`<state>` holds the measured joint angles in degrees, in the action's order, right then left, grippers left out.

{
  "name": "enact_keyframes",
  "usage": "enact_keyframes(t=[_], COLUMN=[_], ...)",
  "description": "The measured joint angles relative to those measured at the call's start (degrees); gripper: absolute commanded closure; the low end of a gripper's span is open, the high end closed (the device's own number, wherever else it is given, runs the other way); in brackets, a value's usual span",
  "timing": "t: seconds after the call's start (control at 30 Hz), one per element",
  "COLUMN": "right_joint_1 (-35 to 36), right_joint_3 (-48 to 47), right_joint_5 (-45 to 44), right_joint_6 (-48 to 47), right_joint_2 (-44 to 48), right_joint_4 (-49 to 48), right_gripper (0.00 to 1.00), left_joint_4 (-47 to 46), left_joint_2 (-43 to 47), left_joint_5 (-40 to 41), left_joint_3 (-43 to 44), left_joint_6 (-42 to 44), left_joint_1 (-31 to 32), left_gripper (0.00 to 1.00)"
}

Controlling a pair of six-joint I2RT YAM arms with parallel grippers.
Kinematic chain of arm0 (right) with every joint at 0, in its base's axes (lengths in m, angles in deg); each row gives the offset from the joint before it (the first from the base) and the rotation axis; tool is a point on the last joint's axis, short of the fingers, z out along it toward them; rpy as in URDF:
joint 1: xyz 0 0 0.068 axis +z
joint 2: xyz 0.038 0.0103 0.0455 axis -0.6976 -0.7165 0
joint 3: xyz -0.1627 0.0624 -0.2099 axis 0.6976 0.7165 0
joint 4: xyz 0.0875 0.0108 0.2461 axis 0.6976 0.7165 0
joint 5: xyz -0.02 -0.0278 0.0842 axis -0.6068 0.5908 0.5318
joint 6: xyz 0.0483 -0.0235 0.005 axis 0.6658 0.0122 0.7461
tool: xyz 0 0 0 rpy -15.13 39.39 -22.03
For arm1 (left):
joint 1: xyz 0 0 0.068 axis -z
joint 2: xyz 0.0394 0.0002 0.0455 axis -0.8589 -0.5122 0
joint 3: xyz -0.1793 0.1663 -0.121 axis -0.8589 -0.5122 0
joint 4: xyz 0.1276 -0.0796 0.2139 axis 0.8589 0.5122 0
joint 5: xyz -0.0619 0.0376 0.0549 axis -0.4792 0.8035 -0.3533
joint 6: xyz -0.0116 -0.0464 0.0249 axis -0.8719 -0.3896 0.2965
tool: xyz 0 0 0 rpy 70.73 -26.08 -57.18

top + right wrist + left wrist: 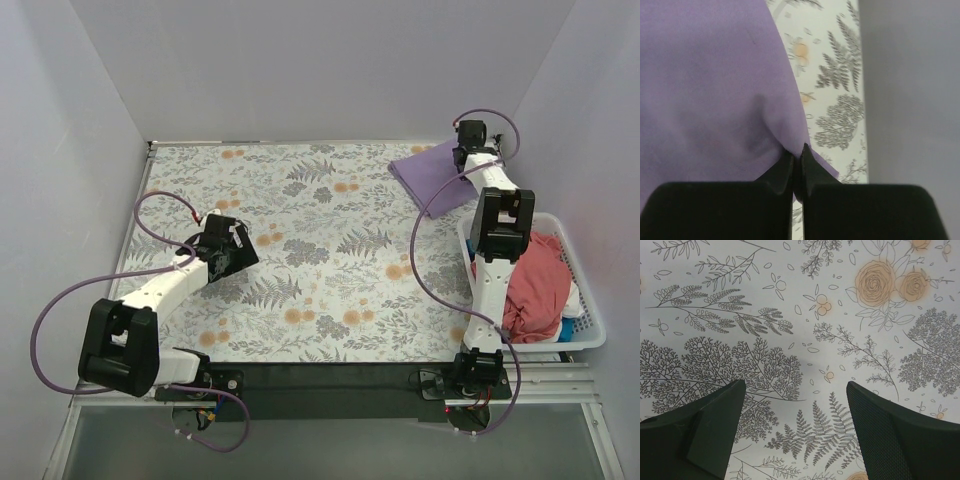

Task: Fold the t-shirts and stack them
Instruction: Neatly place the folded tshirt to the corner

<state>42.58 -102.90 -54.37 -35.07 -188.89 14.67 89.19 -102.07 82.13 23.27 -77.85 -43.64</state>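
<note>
At far right, 1 lavender t-shirt (430, 175) pinched in right gripper (797, 152), 1 coral-pink t-shirt (535, 282) (in basket (588, 290)), left gripper (795, 385) wide.

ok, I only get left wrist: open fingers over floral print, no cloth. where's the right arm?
Observer: At the table's far right corner, right fingers shut on an edge of the lavender t-shirt.
Operator: is that shirt folded?
Observer: It looks folded into a compact patch, lying on the floral tablecloth; I can't count the folds.
Operator: and the next one?
Observer: The coral-pink t-shirt is heaped in the white basket, right of the right arm.
</note>
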Motion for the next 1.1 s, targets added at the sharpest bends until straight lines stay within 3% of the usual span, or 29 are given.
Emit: enact_keyframes(t=[0.33,0.37,0.43,0.6,0.83,1.0,1.1], right_joint_1=[-6.62,-6.62,-6.43,-5.95,-5.79,-5.31,-4.37], right_joint_3=[-1.81,-1.9,-2.05,-2.05,-0.96,4.04,7.63], right_joint_5=[-8.55,-9.4,-10.56,-12.24,-15.19,-11.76,-4.5], right_joint_6=[2.1,2.08,2.14,2.27,3.48,4.44,5.4], right_joint_2=[-2.16,-2.16,-2.16,-2.19,-2.12,1.33,6.16], right_joint_4=[-0.92,-1.25,-1.92,-2.62,-3.5,-3.5,-3.17], right_gripper=[0.99,0.97,0.82,0.82,0.48,0.43,0.44], left_joint_4=[0.42,0.42,0.39,0.37,0.28,-0.17,-0.42], left_joint_2=[-2.1,-2.1,-2.1,-2.1,-2.01,-1.53,-1.16], left_joint_5=[-0.07,-0.07,-0.09,-0.5,-0.81,-1.01,-1.09], left_joint_3=[0.04,0.04,0.04,0.04,0.04,0.04,0.04], left_joint_6=[-0.02,0.0,0.0,0.07,0.37,0.39,0.39], left_joint_1=[0.0,0.0,0.0,0.0,0.0,0.0,0.0], left_gripper=[0.19,0.19,0.19,0.19,0.19,0.19,0.19])
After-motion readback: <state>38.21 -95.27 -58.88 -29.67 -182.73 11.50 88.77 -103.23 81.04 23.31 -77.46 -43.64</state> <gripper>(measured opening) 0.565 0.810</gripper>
